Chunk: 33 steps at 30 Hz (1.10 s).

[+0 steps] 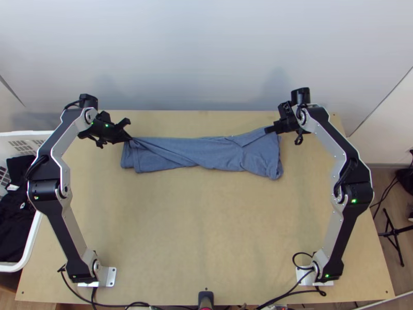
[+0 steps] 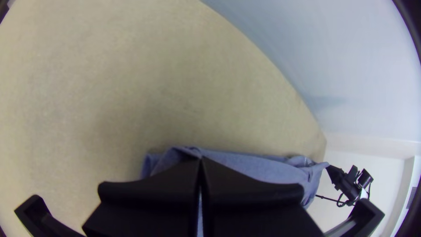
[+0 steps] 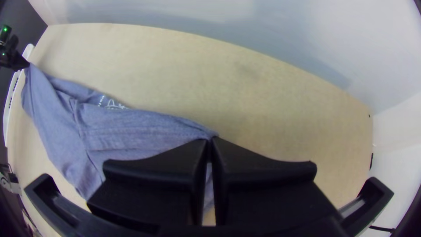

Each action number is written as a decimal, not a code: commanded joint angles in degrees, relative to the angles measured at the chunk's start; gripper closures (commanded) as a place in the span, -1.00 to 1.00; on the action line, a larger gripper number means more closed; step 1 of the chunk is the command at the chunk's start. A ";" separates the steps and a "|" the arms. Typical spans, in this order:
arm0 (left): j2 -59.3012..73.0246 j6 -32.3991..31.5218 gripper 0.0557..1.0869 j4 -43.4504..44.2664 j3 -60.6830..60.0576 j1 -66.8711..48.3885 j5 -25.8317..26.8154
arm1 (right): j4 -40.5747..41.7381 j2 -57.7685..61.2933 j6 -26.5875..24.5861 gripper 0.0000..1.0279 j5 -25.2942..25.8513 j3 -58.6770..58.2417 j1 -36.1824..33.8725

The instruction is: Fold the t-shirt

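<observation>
If the two arms pull unevenly from here, the blue-grey cotton-look t-shirt [image 1: 217,151] could twist further, since diagonal creases already run along its long, narrow strip; a weak pinch at either far corner might also slip & drop a layer. Strip lies bunched lengthwise across the far part of the light wooden table [image 1: 206,222], btwn both grippers. L gripper w/ flat black fingers [image 1: 129,138] is clamped on the shirt's far L corner, cloth running off toward the other arm. R gripper, same black type [image 1: 267,129], is closed on the far R corner, w/ the rest hanging nearer the table's front edge.
</observation>
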 commanded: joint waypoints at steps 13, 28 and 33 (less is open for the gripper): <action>-7.61 2.57 -0.89 -2.71 -3.86 -3.93 0.86 | -5.24 -4.18 1.58 -0.94 0.51 -4.00 0.07; -13.41 3.97 -0.87 2.92 -15.37 1.08 3.33 | -8.23 -22.82 2.98 -0.94 -3.27 -3.03 -7.49; -12.35 6.17 -0.87 6.08 -18.62 2.40 3.68 | -9.90 -27.12 3.95 -0.94 -3.19 -6.02 -3.54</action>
